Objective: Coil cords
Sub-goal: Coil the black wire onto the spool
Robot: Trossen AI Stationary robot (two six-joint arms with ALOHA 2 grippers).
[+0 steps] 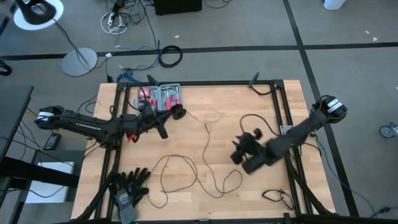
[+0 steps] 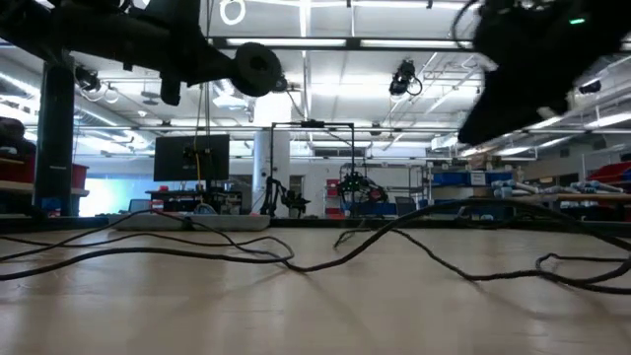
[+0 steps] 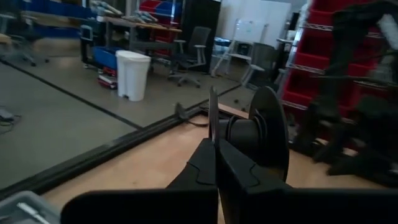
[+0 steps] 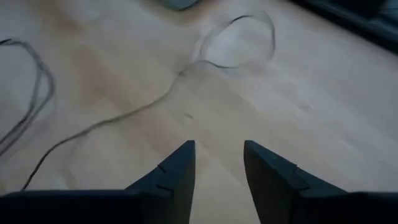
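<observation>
The cord is a thin black wire lying in loose loops on the wooden table; it also shows in the low view and the right wrist view. Its round black disc end is held up above the far left part of the table by my left gripper, which is shut on it. The disc shows high in the low view. My right gripper hangs open above the table's right half, tilted down, with bare wood between its fingers. My left gripper pinches a thin flange of the disc edge-on between its two shut fingers. The fingers reach out level from the table's left. The disc's wider face stands upright beside them, lifted clear of the table.
A tray of red-handled tools sits at the far left, behind the left gripper. Black gloves lie at the near left. A short black cable lies near the right front corner, another by the right arm. Black frame rails border the table.
</observation>
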